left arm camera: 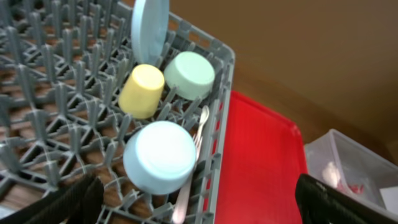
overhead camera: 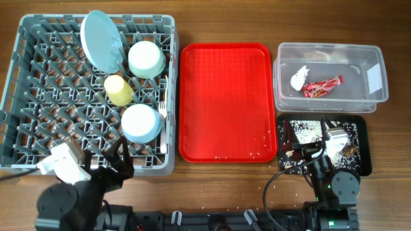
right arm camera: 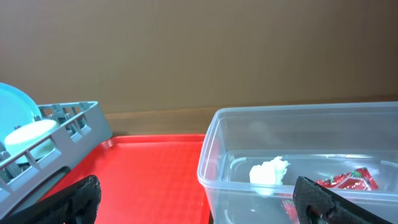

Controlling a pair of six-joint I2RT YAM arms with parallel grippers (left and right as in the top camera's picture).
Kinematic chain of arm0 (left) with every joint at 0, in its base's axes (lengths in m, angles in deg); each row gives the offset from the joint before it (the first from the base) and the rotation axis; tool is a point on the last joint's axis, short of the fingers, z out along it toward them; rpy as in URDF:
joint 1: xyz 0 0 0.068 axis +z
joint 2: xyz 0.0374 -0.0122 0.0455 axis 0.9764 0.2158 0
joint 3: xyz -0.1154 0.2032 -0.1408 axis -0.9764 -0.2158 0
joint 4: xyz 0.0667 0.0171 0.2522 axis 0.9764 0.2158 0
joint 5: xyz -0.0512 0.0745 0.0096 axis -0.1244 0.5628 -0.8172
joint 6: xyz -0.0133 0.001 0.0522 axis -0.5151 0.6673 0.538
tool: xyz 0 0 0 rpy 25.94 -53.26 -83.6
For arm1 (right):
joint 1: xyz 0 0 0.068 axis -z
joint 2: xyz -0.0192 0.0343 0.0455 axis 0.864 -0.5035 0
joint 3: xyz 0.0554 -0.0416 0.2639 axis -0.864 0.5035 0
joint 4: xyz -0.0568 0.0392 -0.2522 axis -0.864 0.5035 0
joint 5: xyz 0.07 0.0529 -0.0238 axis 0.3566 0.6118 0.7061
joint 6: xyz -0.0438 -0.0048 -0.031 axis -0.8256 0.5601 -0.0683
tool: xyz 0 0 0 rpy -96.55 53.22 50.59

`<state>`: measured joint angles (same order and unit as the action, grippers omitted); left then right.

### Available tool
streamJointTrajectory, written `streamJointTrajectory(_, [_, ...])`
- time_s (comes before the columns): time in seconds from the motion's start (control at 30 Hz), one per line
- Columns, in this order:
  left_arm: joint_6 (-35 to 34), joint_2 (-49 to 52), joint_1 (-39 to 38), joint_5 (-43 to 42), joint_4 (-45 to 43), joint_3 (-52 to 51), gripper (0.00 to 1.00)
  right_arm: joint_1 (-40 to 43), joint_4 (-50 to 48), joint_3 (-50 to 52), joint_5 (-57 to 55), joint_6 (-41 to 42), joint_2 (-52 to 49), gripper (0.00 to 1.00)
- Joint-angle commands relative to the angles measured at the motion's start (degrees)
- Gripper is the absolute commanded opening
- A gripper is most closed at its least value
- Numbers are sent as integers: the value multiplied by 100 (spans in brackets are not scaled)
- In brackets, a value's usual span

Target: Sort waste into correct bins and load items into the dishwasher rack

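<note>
The grey dishwasher rack (overhead camera: 51, 19) holds a light-blue plate (overhead camera: 103, 40) on edge, a yellow cup (overhead camera: 118, 90), two pale bowls (overhead camera: 147, 59) (overhead camera: 141, 122) upside down, and white cutlery (overhead camera: 164, 109) along its right wall. The clear tub (overhead camera: 331, 46) contains a white tissue (overhead camera: 299, 78) and a red wrapper (overhead camera: 323, 86). Food scraps (overhead camera: 307, 130) lie in the black tray (overhead camera: 367, 151). My left gripper (overhead camera: 115, 160) hangs open over the rack's near edge. My right gripper (overhead camera: 321, 149) is open above the black tray, facing the tub (right arm camera: 199, 202).
A flat red serving tray (overhead camera: 225, 102) lies between the rack and the two bins, with a few crumbs at its near edge. Crumbs are also scattered in the black tray.
</note>
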<state>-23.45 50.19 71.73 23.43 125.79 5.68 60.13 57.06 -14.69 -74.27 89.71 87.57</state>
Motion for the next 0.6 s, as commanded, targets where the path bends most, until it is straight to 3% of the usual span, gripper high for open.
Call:
streamJointTrajectory(0.0, [-15, -914, 52, -310, -2015, -1283, 100, -28, -31, 7, -74, 87, 46, 100])
streamJointTrajectory(0.07, [-13, -1143, 52, -485, -3589, -1961, 100, -28, -31, 7, -76, 90, 46, 100])
streamJointTrajectory(0.1, [-15, -1226, 52, -669, -5014, -2594, 100, -28, -31, 7, -76, 90, 46, 100])
streamJointTrajectory(0.13, [-13, -1246, 52, -782, -5827, -3018, 100, -28, -31, 7, -76, 90, 46, 100])
streamJointTrajectory(0.2, [-15, -1246, 50, -841, -6690, -3700, 100, -28, -31, 7, -76, 90, 46, 100])
streamJointTrajectory(0.5, [-9, -1777, 50, -750, -6625, -4933, 100, -28, -31, 7, -76, 90, 46, 100])
streamJointTrajectory(0.57, [17, -1777, 46, -678, -6028, -4988, 100, -28, -31, 7, -76, 90, 46, 100])
